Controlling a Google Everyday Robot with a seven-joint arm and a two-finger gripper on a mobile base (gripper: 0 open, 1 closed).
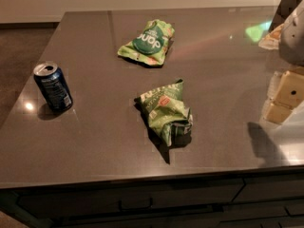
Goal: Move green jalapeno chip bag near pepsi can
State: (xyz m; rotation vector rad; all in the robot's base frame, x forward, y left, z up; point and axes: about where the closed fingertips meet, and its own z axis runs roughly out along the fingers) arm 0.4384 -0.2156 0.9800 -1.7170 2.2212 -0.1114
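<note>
The green jalapeno chip bag lies crumpled near the middle of the dark counter, its dark end toward the front edge. The pepsi can stands upright at the left side of the counter, well apart from the bag. My gripper is at the right edge of the view, pale blocky parts hanging above the counter's right side, far right of the bag and holding nothing that I can see.
A second green bag with a large dark-green round logo lies at the back of the counter. The counter's front edge runs above dark drawers. Floor shows at the left.
</note>
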